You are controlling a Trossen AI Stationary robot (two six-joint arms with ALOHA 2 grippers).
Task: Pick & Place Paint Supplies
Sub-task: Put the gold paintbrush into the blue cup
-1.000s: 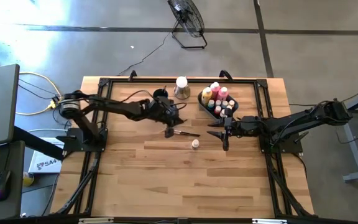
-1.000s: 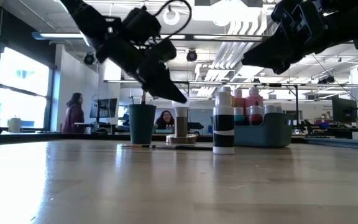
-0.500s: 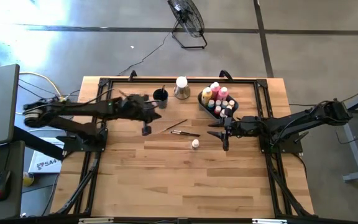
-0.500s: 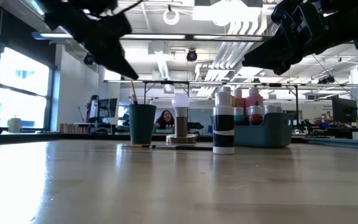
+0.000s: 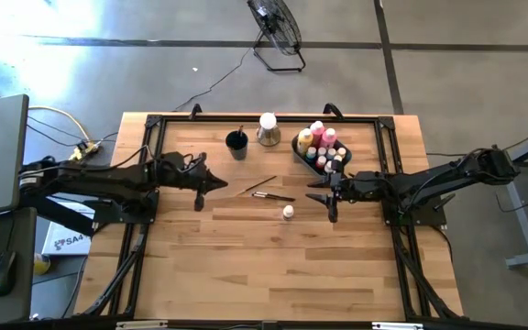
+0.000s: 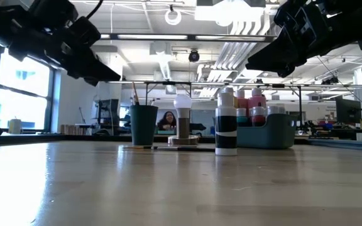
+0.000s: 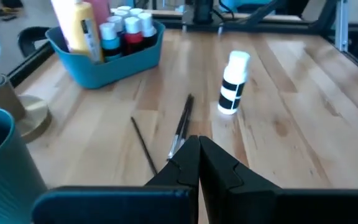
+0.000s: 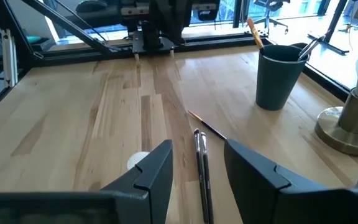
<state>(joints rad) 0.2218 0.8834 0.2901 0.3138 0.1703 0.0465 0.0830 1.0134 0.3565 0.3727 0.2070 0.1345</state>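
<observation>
Three thin brushes [image 5: 266, 190] flat on wood mid-table, crossing/near-touching at one end, w/ small white-capped pot [image 5: 288, 213] just beside, nearer side. More bottles already upright in blue bin [image 5: 302, 149] at far right; dark cup [image 5: 236, 143] w/ brushes in it far centre, next to a white-topped metal stand [image 5: 268, 129]. Right gripper [image 5: 331, 198] just right of pot, above table, fingers apart, nothing between. Left gripper [image 5: 200, 194] well left of brushes, fingers pressed together, empty. Risks, judged: brushes lying flat = little to pinch, could roll or skid off fingertips; grabbing two at once since so close; a sweep toward brushes could knock pot over, tall & narrow so prob tippy. Arms could crowd same spot.
</observation>
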